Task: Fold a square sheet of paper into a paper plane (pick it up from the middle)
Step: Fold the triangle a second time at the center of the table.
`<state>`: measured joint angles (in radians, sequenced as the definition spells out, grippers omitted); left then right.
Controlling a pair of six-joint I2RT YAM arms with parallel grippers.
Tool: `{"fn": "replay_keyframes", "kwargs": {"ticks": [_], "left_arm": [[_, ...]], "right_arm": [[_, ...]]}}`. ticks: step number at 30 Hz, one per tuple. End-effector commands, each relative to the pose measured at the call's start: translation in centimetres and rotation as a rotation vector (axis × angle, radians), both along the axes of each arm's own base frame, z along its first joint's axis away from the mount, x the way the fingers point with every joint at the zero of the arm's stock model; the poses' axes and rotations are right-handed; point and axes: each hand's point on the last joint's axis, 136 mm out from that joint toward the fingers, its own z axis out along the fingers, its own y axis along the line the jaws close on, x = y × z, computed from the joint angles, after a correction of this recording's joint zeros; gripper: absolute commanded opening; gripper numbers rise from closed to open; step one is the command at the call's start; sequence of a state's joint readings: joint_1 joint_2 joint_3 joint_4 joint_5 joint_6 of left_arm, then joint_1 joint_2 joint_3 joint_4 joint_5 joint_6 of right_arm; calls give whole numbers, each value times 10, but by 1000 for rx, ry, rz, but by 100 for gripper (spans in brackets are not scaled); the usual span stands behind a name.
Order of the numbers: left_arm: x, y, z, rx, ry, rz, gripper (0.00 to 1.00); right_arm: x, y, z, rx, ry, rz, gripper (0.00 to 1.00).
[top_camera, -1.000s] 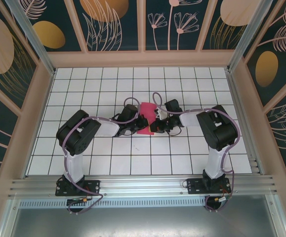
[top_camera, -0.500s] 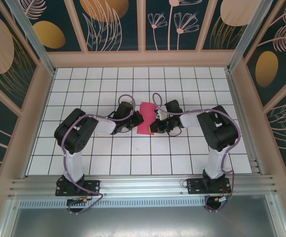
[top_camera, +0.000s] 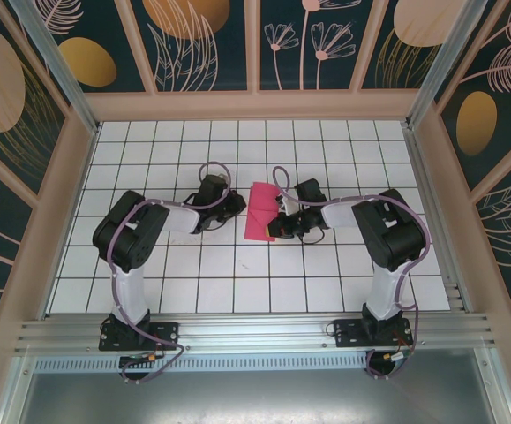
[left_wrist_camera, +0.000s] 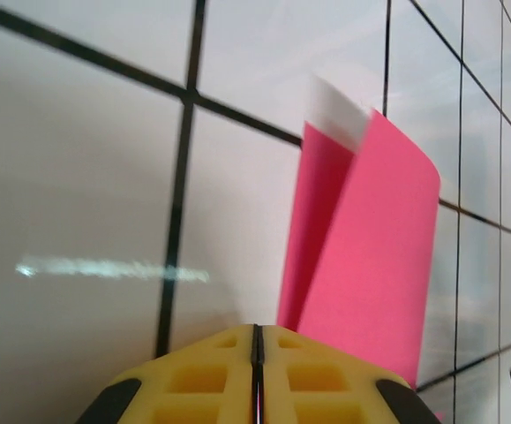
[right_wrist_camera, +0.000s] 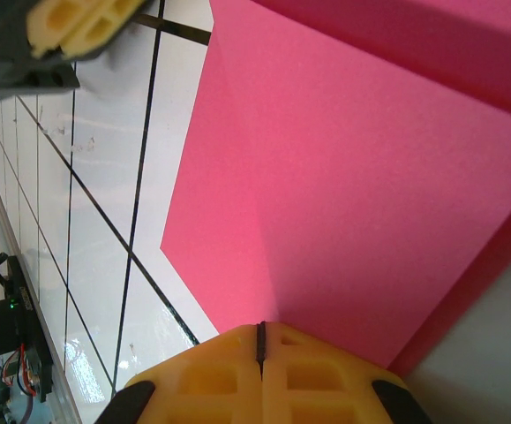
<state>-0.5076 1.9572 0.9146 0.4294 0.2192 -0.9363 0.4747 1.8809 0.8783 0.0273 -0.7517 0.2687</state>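
Right gripper [right_wrist_camera: 259,329] pinches the paper [top_camera: 260,212] at its edge; left gripper [left_wrist_camera: 257,330], closed empty, just beside.

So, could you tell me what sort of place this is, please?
Probably a purpose-built robot test cell: a white gridded table, an aluminium rail at its near edge carrying the left arm and right arm, and printed leaf-pattern panels walling it in.

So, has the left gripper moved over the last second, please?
Yes: the left gripper has drawn back leftward along the tile grid, away from the pink paper.
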Motion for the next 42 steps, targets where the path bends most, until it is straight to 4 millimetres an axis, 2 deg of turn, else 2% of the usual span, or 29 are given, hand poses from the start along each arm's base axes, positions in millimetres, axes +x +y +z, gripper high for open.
{"fn": "replay_keyframes", "kwargs": {"ticks": [1,5,9,12,20,27,32,37,42], "left_arm": [[5,5,18,9,-36,-1,14],[-5,-7,42,-74,-65,-52,13],[-23,-42,53,-172,-55,-192,12],[-32,-59,49,-191,-36,-243,10],[-47,-78,16,-205,57,-276,10],[-48,-61,-22,-107,124,-204,10],[-55,-48,-42,-53,157,-167,8],[-59,-39,-55,-3,180,-154,6],[-61,-35,-60,18,190,-145,5]], "right_arm": [[-15,-28,-39,-161,90,-48,0],[-12,-26,-36,-150,87,-47,0],[-10,-21,-29,-119,82,-42,0],[-7,-17,-26,-103,80,-39,0],[-1,-12,-19,-88,70,-38,0],[-5,-16,-24,-118,93,-44,0],[-22,-23,-32,-138,148,-29,4],[-37,-28,-32,-140,178,-14,4],[-43,-32,-30,-134,186,-17,5]]}}
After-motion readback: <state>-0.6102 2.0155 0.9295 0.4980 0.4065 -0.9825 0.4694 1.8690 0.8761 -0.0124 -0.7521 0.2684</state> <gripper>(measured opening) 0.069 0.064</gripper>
